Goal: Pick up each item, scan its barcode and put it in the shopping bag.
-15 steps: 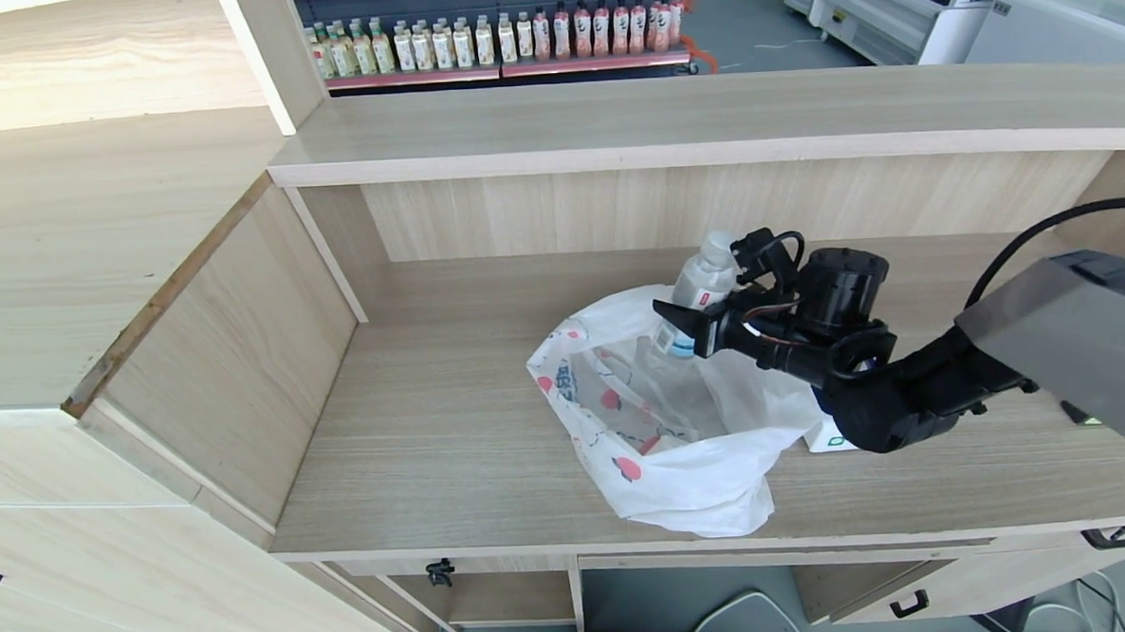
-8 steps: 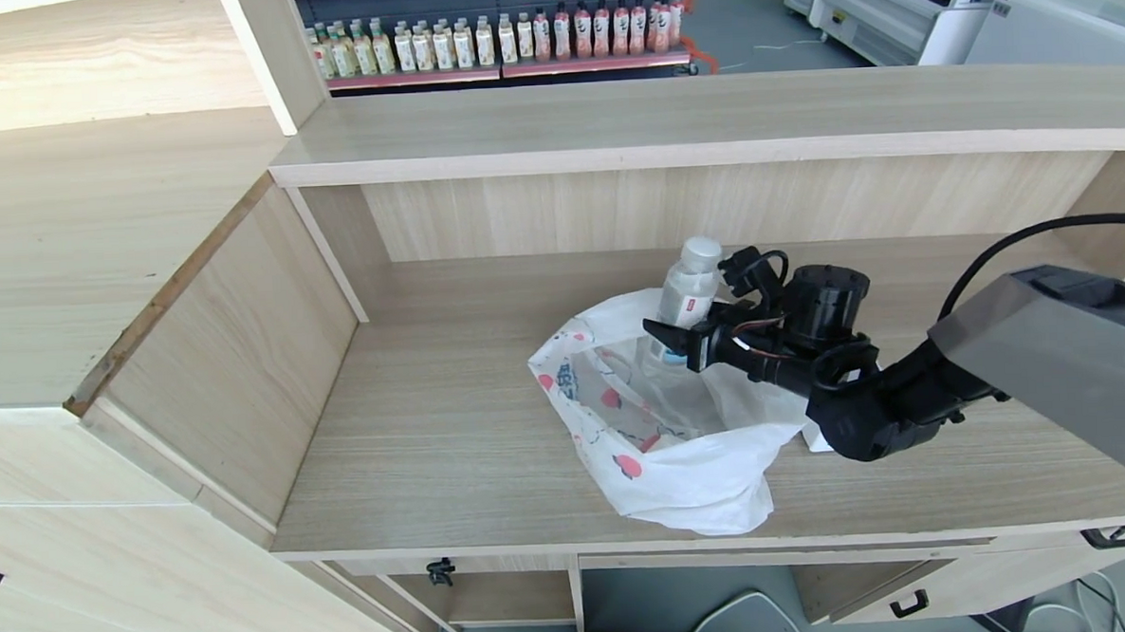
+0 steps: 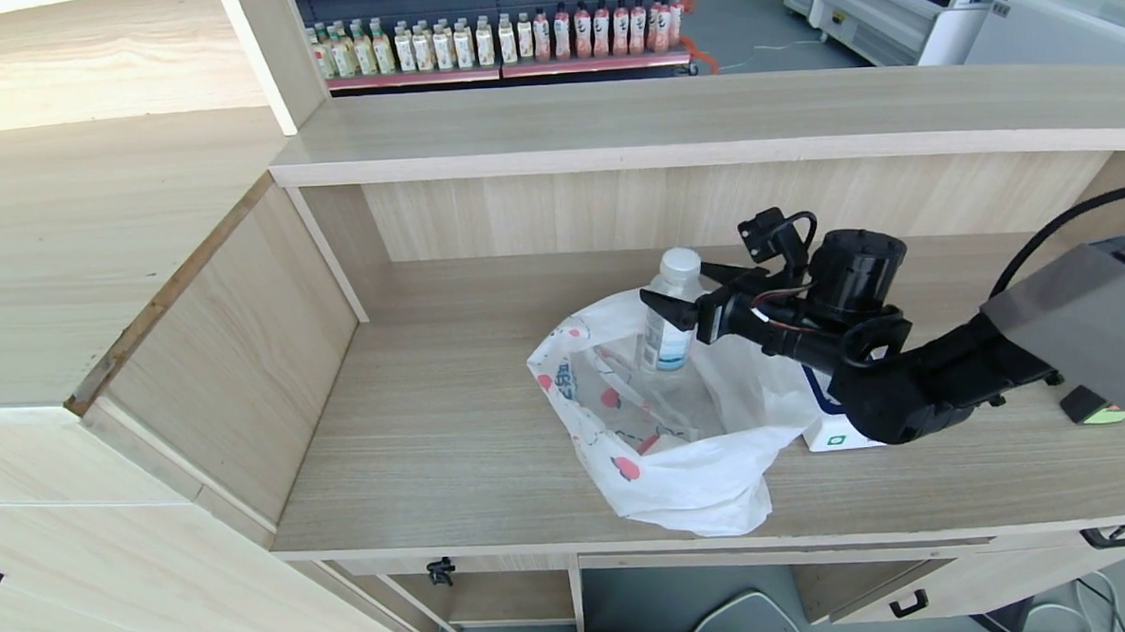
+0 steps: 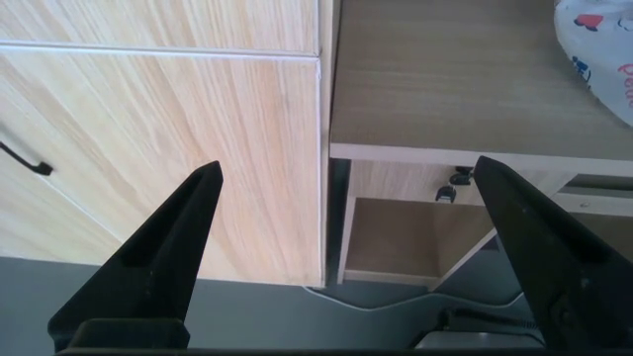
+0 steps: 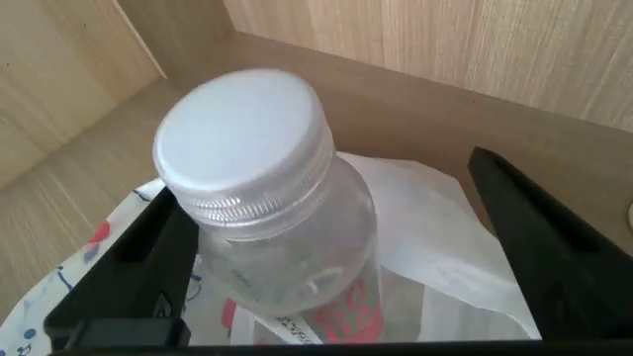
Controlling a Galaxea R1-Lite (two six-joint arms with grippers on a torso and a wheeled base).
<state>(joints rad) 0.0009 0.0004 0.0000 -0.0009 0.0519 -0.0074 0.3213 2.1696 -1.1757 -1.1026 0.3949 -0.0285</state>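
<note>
— What is the right pincer (image 3: 675, 284) doing now?
— It has let go. Its jaws stand spread on either side of the bottle (image 3: 668, 335), and the wrist view shows a clear gap on one side, so nothing is gripped.
— And a second ago?
— Then it was clamped on the bottle's body, holding it tilted above the mouth of the shopping bag (image 3: 683, 472). Half a second ago the bottle was slightly higher and still leaning. Now it stands upright, white cap up, with its lower half inside the far side of the bag's open mouth.
— So that item is bagged?
— I'd judge so. The placing step looks finished. This arm now has to draw back without brushing the cap, because an upright bottle on soft plastic could topple.
— Anything further out?
— The bag lies on the tabletop (image 3: 435, 436), crumpled toward the near edge. A white box (image 3: 829, 434) sits just beside it under the right arm, not in the bag. It is probably the scanner.
— The other arm?
— The left pincer (image 4: 346, 166) hangs open and empty, low by the cupboard front (image 4: 148, 119) and well apart from the bag.
</note>
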